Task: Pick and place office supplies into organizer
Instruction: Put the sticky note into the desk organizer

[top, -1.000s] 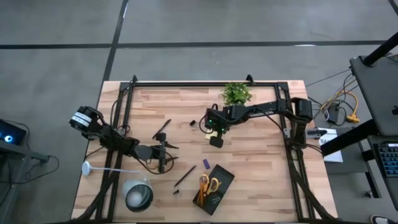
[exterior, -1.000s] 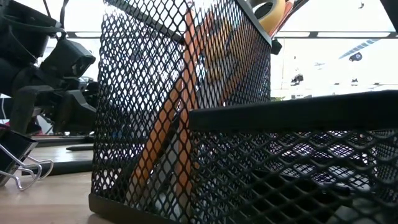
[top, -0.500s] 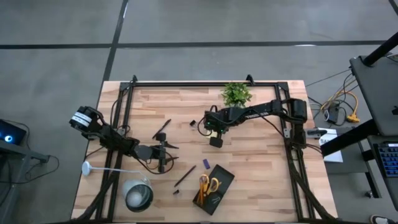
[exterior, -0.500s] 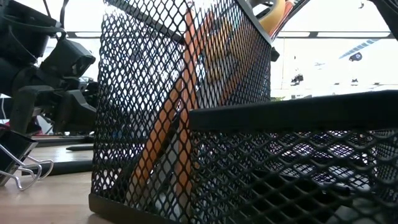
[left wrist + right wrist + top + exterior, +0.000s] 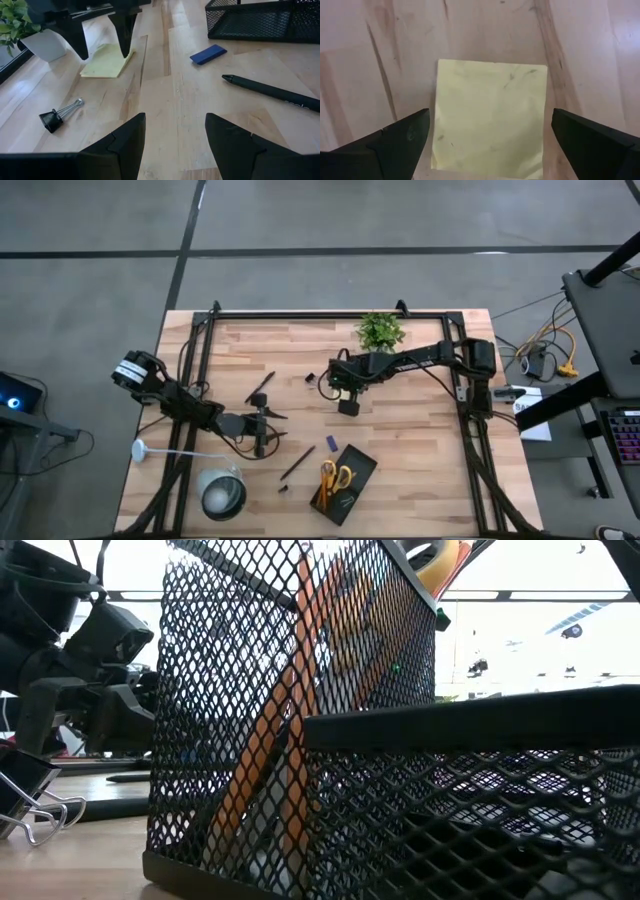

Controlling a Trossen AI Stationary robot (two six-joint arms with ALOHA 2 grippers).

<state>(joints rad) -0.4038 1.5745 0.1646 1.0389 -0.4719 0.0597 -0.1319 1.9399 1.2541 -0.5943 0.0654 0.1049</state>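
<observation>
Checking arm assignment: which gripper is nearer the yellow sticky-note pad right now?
Right. The right gripper hangs directly over the sticky-note pad, open fingers straddling it. The left gripper, also open, sits well off across the table, seeing the pad only in the distance, pen closer by.

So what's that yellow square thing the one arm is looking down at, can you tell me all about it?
It is a sticky-note pad: a pale yellow paper square with faint smudges, lying flat on the wooden table. The right gripper hangs right above it, fingers spread open to either side and not touching it. From the left wrist view, the pad lies near a white plant pot, with a binder clip some way off.
</observation>
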